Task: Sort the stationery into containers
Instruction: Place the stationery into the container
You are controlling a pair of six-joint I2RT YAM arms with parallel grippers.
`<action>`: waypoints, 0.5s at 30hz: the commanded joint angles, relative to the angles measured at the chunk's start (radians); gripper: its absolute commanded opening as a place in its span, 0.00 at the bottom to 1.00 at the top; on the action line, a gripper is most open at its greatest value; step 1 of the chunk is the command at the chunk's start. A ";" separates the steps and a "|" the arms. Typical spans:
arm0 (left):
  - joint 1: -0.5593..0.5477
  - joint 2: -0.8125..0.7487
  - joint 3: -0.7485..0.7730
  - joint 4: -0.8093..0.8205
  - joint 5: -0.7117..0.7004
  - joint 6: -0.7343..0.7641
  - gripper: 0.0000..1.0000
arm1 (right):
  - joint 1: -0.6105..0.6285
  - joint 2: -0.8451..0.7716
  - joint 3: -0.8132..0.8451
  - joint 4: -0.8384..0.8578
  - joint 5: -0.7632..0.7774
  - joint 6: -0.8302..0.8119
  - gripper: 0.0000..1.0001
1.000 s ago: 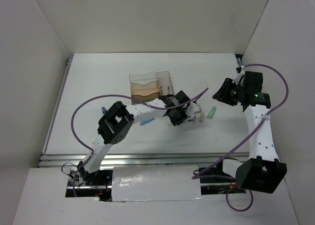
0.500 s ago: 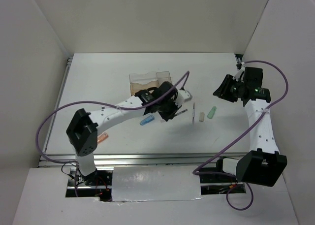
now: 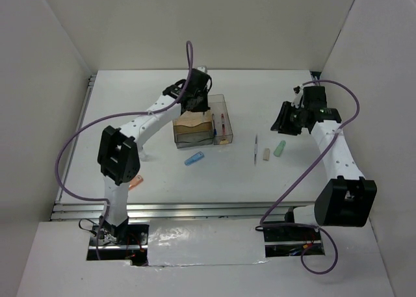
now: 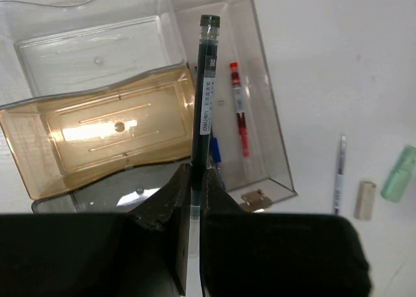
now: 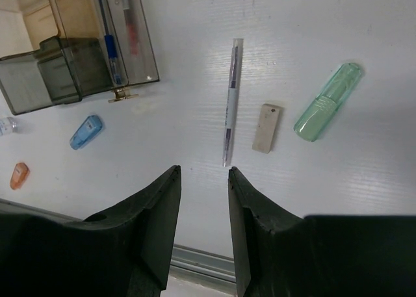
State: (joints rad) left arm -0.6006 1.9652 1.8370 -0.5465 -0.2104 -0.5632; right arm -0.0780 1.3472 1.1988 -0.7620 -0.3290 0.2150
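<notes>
The stationery is split between the left gripper point(image 4: 195, 180), the organizer point(image 3: 190, 129) and the open table point(image 3: 312, 173). The left gripper is clenched on a dark pen point(image 4: 205, 82). In the left wrist view the pen runs from the jaws toward 12 o'clock, along the wall between the brown tier point(image 4: 97, 134) and the narrow clear bin point(image 4: 263, 82). Whether the pen touches that wall cannot be told. In the top view the left gripper point(image 3: 195, 92) stands over the 12 o'clock edge of the organizer.

Contents of the narrow clear bin: a red pen point(image 4: 238, 108) and a blue pen point(image 4: 214, 155), both lying lengthwise.

Items on the table, top view:
- White pen point(image 3: 255, 149), at 3 o'clock of the organizer, well apart from it.
- Beige piece point(image 3: 266, 154), just beside the white pen at its 3 o'clock.
- Mint-green piece point(image 3: 280, 148), near the beige piece at its 2 o'clock.
- Blue piece point(image 3: 194, 159), at 6 o'clock of the organizer.
- Orange piece point(image 3: 135, 182), at 8 o'clock of the organizer, near the left arm.

The right gripper point(image 5: 203, 173) is released, with nothing between its jaws. It hangs above the table, with the white pen at its 12 o'clock in the right wrist view.

Change from one second ago: the left gripper was low on the table at 3 o'clock of the organizer, covering the white pen. It is now over the organizer with the dark pen. The right gripper has moved toward 9 o'clock.
</notes>
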 commanded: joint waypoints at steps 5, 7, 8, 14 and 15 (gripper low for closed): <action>0.007 0.110 0.165 -0.047 -0.021 -0.185 0.00 | 0.023 0.032 0.016 0.043 0.038 -0.012 0.42; 0.002 0.136 0.189 -0.067 -0.024 -0.216 0.00 | 0.027 0.046 0.018 0.041 0.035 -0.011 0.42; -0.001 0.142 0.199 -0.072 -0.024 -0.227 0.00 | 0.029 0.049 0.018 0.041 0.033 -0.011 0.42; -0.013 0.187 0.203 -0.084 0.041 -0.282 0.02 | 0.038 0.076 0.010 0.052 0.041 -0.020 0.42; -0.014 0.202 0.205 -0.078 0.067 -0.285 0.05 | 0.040 0.084 0.010 0.055 0.042 -0.020 0.42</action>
State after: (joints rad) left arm -0.6083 2.1197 2.0121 -0.6212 -0.1974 -0.7956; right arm -0.0502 1.4170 1.1988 -0.7486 -0.3008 0.2104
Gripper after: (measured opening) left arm 0.166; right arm 0.419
